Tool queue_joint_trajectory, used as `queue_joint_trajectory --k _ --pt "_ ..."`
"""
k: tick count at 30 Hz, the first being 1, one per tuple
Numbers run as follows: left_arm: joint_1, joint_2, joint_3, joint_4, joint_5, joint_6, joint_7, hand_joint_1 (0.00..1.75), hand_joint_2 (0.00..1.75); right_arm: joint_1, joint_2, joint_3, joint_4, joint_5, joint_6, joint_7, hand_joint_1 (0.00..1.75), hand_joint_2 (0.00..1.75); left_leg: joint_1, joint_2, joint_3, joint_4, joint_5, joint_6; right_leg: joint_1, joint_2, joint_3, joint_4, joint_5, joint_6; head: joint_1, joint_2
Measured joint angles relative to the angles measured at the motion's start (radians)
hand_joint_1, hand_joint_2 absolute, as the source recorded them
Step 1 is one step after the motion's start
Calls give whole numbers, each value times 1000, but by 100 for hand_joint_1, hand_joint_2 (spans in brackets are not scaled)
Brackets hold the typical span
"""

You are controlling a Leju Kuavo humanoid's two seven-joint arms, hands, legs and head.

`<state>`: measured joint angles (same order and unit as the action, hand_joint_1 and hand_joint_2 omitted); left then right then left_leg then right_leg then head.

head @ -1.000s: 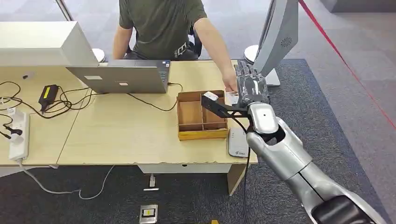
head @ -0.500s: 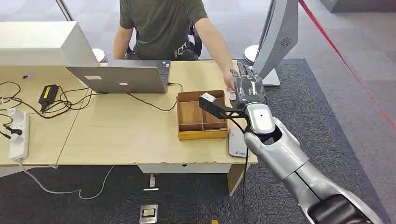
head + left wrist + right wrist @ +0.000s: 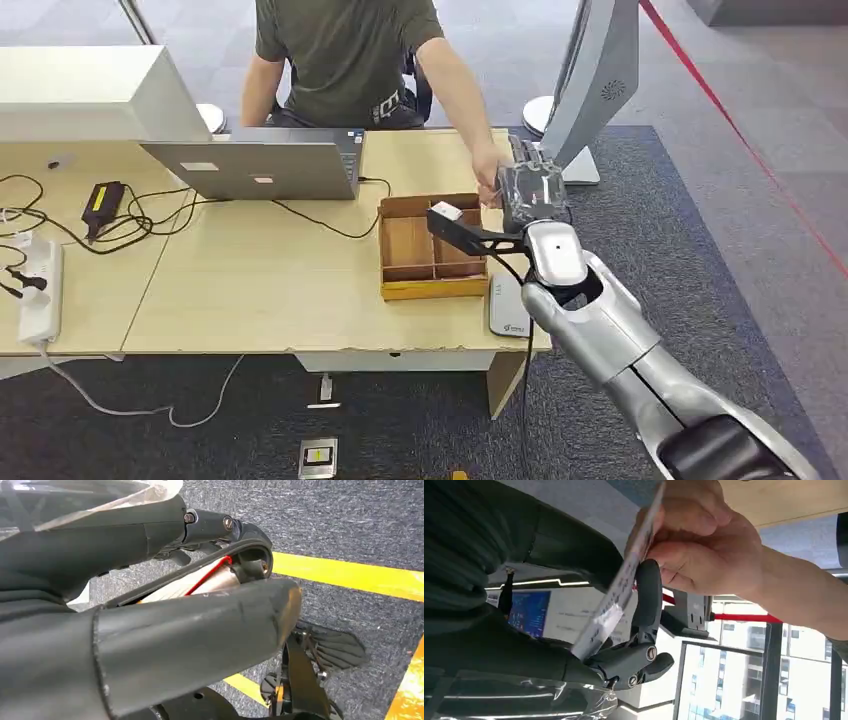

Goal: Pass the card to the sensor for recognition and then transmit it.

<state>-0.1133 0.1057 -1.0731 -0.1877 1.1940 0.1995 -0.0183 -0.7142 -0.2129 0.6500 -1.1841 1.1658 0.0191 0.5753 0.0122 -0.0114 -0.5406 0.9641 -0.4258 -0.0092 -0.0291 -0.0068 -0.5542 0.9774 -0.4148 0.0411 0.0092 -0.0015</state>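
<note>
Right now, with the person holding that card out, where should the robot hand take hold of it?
Probably the card's free end, away from the person's hand, which pinches the other end. The card is thin and flat, so the right robot hand should come from the side opposite the person and press on both flat faces. Whether it already grips the card, I can't tell.

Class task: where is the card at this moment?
In the right wrist view, the card sits between the robot's right hand and a person's hand, which pinches its far end.
</note>
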Motion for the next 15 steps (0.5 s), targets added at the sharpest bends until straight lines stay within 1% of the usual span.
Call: queue_joint_trajectory --k 7,15 --pt "2 0 7 0 -3 0 0 0 0 -1 -2 0 8 4 11 1 175 175 0 0 0 0 0 0 0 0 0 0 0 0 0 0" --pt "3 0 7 0 -3 -1 -2 0 0 5 -18 -1 7 3 33 6 175 175 0 0 0 0 0 0 0 0 0 0 0 0 0 0"
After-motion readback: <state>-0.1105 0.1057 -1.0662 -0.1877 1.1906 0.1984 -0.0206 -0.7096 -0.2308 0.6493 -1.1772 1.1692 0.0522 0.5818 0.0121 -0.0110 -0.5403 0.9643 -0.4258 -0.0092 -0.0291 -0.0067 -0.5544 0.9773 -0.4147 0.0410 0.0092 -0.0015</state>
